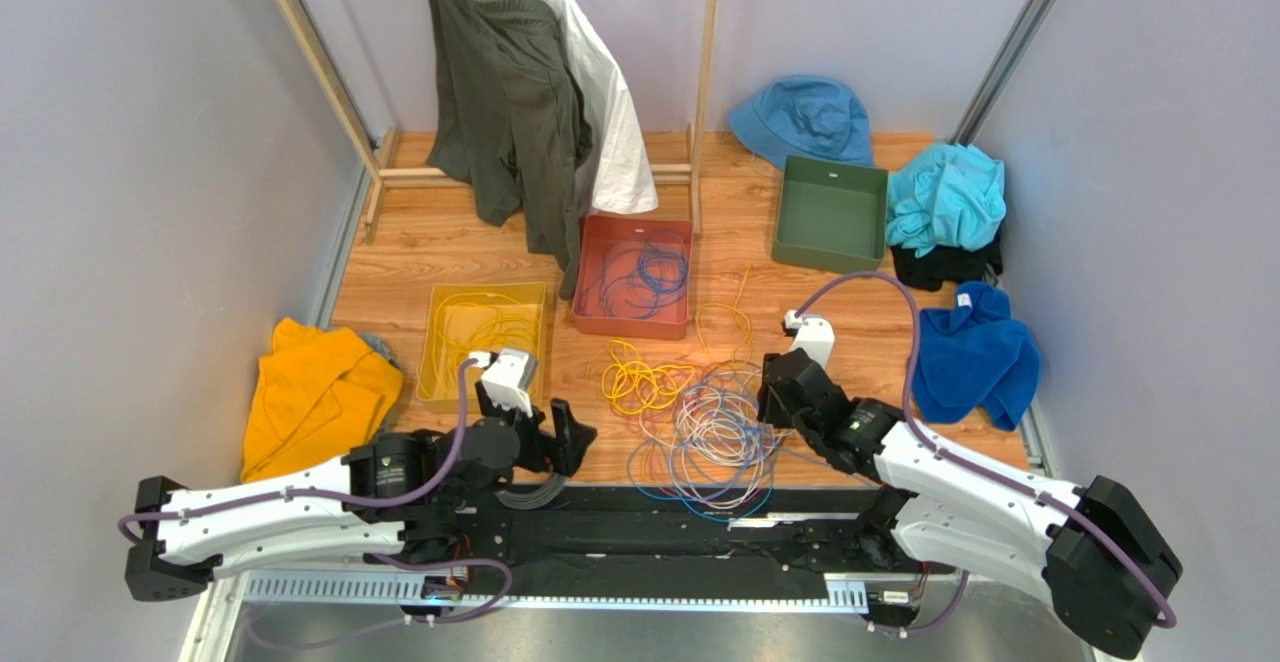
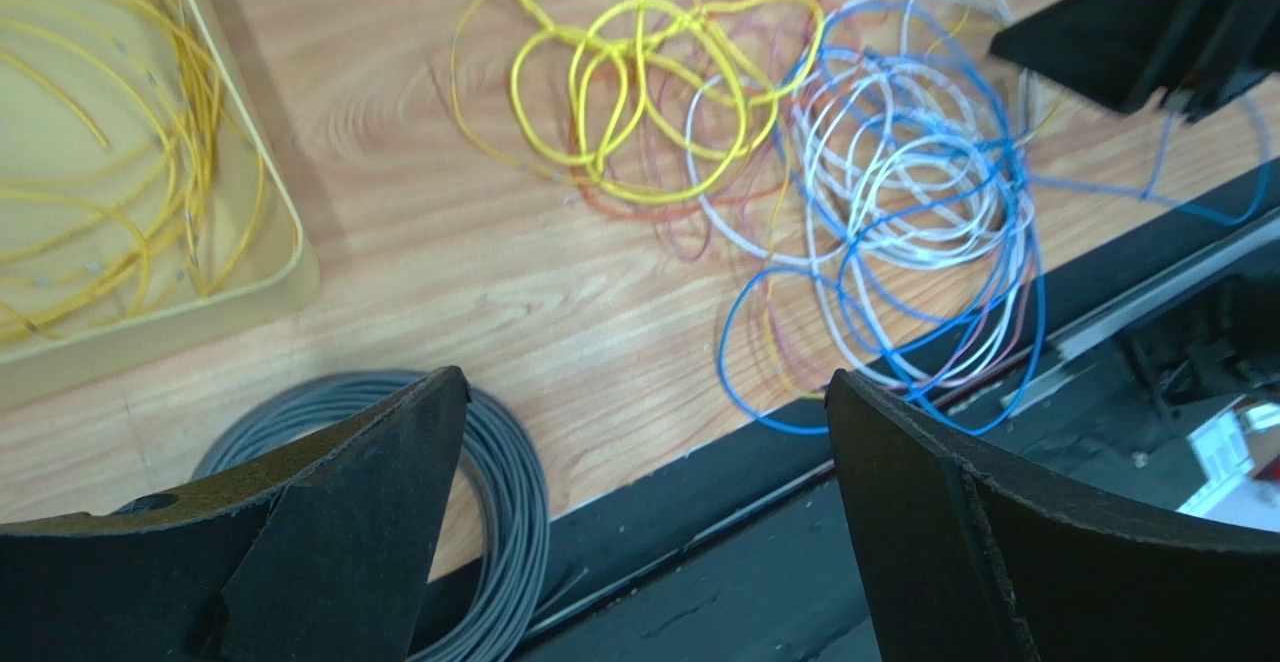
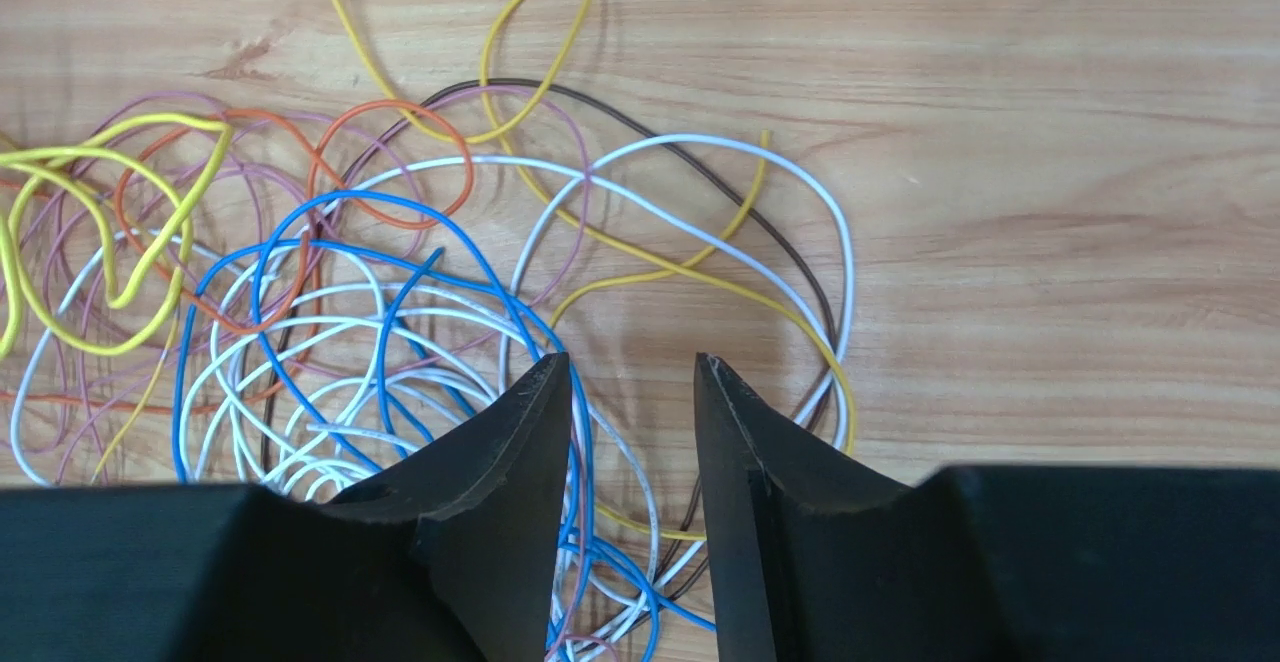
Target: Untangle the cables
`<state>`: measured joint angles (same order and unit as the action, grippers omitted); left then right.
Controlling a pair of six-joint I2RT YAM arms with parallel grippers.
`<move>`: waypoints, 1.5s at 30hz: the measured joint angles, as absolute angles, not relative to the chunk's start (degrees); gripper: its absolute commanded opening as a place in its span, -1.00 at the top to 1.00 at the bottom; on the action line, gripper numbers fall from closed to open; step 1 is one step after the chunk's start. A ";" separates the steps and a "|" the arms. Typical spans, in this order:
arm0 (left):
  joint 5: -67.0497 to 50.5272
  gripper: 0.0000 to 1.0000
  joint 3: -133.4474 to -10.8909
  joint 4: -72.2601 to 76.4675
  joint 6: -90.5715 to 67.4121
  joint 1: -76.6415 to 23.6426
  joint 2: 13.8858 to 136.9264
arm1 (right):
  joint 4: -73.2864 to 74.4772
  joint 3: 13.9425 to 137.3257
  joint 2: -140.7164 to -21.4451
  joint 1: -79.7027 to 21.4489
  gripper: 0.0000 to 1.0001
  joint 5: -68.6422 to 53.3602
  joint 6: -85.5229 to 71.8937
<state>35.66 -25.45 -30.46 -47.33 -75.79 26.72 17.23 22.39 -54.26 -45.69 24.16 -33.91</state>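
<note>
My left gripper point(image 2: 643, 385) gapes wide and my right gripper point(image 3: 631, 365) is narrowly parted over the cable tangle point(image 1: 718, 430), which stretches diagonally from far-left to near-right.

Tangled cables point(image 2: 887, 182) on wood, yellow tray point(image 2: 289, 269) left, grey coil point(image 2: 508, 490)

tangled cables point(image 1: 699, 422) – yellow, blue, white, orange, brown – lie looped on the wooden tabletop.

grey cable coil point(image 2: 511, 497) is hiding partly behind the left gripper point(image 2: 643, 380) | yellow tray point(image 2: 293, 265) is running off the left edge | blue cable point(image 3: 179, 392) is disappearing under the right gripper point(image 3: 631, 370)
</note>
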 measured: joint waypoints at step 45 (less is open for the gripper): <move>29.85 -0.95 -20.93 -24.73 -51.79 -75.79 29.30 | 9.06 35.20 -83.07 -36.12 1.00 27.75 -36.21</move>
